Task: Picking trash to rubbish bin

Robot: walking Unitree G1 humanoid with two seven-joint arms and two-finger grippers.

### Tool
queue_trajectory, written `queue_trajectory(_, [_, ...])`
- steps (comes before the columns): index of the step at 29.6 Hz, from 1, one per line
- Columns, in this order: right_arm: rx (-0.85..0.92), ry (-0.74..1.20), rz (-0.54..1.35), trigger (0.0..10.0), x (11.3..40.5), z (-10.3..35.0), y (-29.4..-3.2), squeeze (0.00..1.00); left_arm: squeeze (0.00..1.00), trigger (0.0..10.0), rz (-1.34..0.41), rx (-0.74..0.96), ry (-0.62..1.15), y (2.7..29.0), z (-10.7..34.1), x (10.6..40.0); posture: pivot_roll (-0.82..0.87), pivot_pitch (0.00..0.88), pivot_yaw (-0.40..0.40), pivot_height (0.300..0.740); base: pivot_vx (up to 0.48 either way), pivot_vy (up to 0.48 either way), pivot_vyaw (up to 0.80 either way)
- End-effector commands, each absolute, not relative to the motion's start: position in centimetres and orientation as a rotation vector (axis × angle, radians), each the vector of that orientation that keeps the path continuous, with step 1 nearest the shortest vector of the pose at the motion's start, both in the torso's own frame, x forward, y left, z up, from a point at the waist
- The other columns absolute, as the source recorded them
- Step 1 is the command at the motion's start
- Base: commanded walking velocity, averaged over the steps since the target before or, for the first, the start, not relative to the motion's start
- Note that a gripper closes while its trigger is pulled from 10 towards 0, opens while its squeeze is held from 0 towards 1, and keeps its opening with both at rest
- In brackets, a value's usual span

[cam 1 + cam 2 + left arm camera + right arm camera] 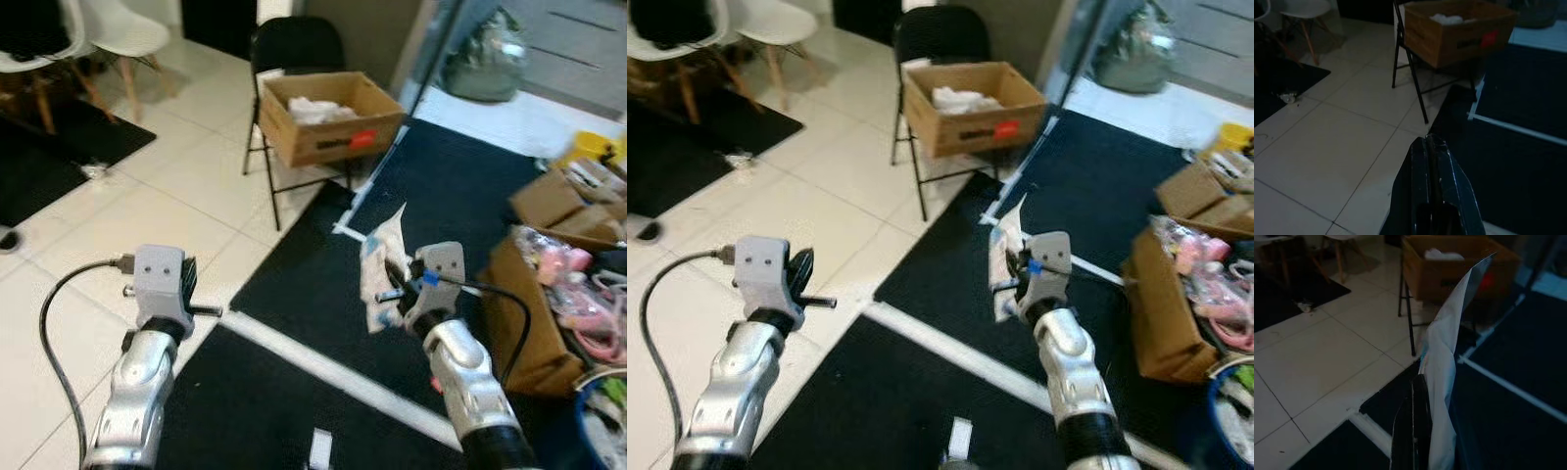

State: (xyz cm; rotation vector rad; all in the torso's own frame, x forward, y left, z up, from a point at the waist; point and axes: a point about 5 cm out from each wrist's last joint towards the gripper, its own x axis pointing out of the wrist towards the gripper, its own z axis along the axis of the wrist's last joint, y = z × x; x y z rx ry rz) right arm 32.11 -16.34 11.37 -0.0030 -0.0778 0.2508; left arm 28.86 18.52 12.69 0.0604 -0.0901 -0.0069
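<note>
White floor tiles [147, 225] meet a dark mat [460, 196] edged with white tape, leaving open floor ahead toward a cardboard box [328, 117] resting on a black folding chair [294, 49]. Cluttered boxes [558, 294] crowd the right side. The right tool [394, 292] is clamped on a crumpled, pale plastic wrapper [382, 264], held up over the mat. The left tool [1431, 147], raised over the tiles, has its fingers pressed together, empty. Paper inside the box is partly hidden.

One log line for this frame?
right gripper: shut on crumpled white plastic wrapper | left gripper: shut, nothing held | brown cardboard box on black chair ahead
</note>
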Motion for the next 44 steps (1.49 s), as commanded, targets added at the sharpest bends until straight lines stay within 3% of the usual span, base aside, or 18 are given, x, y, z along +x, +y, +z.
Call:
queue_trajectory(1, [-0.017, -0.063, 0.233, 10.0, 31.9, 10.9, -17.0, 0.0, 0.0, 10.0, -0.012, 0.065, -0.071, 18.2, 12.3, 28.8, 0.02, 0.147, -0.057, 0.74, 0.0, 0.0, -0.67])
queue_trajectory(12, [-0.002, -0.036, 0.225, 10.0, 31.9, 10.3, -17.0, 0.0, 0.0, 10.0, -0.014, 0.077, -0.049, 18.0, 11.9, 28.8, 0.01, 0.144, -0.059, 0.74, 0.0, 0.0, -0.57])
queue_trajectory(38, [0.084, 0.193, 0.201, 10.0, 30.1, 5.8, -17.5, 0.0, 0.0, 10.0, -0.026, 0.106, -0.026, 17.5, 11.4, 28.8, 0.02, 0.156, -0.048, 0.74, 0.0, 0.0, 0.0])
queue_trajectory(43, [0.112, 0.176, 0.185, 10.0, 30.4, 5.9, -17.3, 0.0, 0.0, 10.0, -0.063, 0.137, -0.03, 17.3, 11.7, 28.8, 0.05, 0.152, -0.017, 0.74, 0.0, 0.0, 0.0])
queue_trajectory(44, [0.131, 0.163, 0.163, 10.0, 30.4, 5.9, -17.3, 0.0, 0.0, 10.0, -0.073, 0.145, -0.031, 17.5, 11.9, 29.1, 0.07, 0.148, 0.031, 0.74, 0.0, 0.0, 0.0])
